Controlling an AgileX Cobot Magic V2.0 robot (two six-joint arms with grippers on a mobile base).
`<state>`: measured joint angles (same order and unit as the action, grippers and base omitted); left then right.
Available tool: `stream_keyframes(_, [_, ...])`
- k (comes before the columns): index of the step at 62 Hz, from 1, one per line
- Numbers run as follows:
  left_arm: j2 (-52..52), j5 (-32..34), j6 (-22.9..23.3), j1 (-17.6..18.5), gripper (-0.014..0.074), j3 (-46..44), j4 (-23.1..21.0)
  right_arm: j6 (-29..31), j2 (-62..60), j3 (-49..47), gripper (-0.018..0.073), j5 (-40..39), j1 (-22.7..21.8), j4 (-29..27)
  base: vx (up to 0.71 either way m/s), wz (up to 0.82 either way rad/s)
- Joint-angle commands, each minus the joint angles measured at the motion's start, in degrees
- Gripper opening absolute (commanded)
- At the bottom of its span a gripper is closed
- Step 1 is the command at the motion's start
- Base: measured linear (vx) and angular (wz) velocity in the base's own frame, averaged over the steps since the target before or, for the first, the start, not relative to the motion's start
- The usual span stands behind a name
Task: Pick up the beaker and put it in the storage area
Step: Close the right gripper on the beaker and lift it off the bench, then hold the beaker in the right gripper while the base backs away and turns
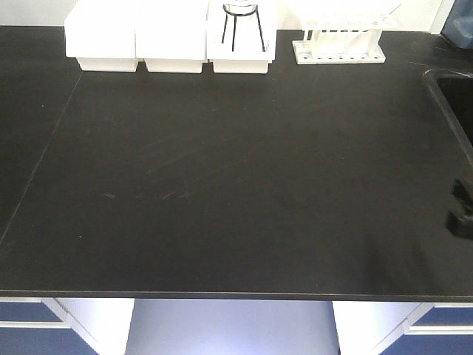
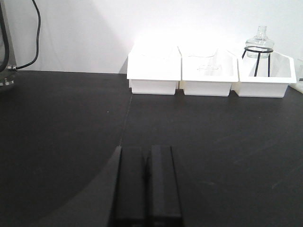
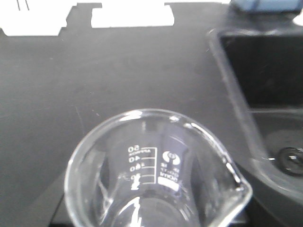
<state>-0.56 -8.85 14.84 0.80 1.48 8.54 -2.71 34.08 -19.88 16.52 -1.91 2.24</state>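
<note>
The right fingers (image 1: 460, 219) appear to be gripping the beaker (image 3: 156, 179). In the right wrist view the glass is filling the lower frame exactly where they close, mouth up and pour lip pointing toward the sink (image 3: 236, 109), while the fingers themselves are mostly hiding beneath it. Keeping it upright and close to the wrist is probably giving the steadiest carry for smooth glass. The beaker is sitting near the right edge of the desk (image 3: 94, 71), just beside the sink rim; whether its base is touching the black top or hanging above it cannot be told. The left fingers (image 2: 132, 184) are pressing together with nothing between them and are pointing along the desk toward the white boxes (image 2: 154, 71), seemingly idling clear of the other arm's path. The glass vessel on black tripod legs (image 2: 259, 47) is standing in the right-hand box, and a test-tube rack (image 1: 340, 44) is standing beside the boxes, both well apart from the beaker. The storage area is not showing itself in these views, so the carry is likely only beginning.
</note>
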Motion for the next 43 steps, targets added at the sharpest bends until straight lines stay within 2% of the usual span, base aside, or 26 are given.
stream_keyframes(1, [-0.99,4.96,0.33,0.43,-0.0008,1.25,-0.32,0.97,-5.38,-2.44,-0.0003,3.79,-0.11,0.21,0.0,0.0])
stream_keyframes(16, [-0.99,4.96,0.33,0.43,-0.0008,1.25,-0.32,1.48,-20.03,-2.44,-0.0003,13.74,-0.11,-2.24,0.0,0.0])
stream_keyframes(28, [-0.99,4.96,0.33,0.43,-0.0008,1.25,-0.32,5.37,-24.55,-2.44,-0.0003,13.93,-0.11,-2.24,0.0,0.0])
stream_keyframes(43, [-0.99,4.96,0.33,0.43,-0.0008,1.25,-0.32,5.54,-24.55,-2.44,-0.0003,13.2,-0.11,-2.73,0.0,0.0])
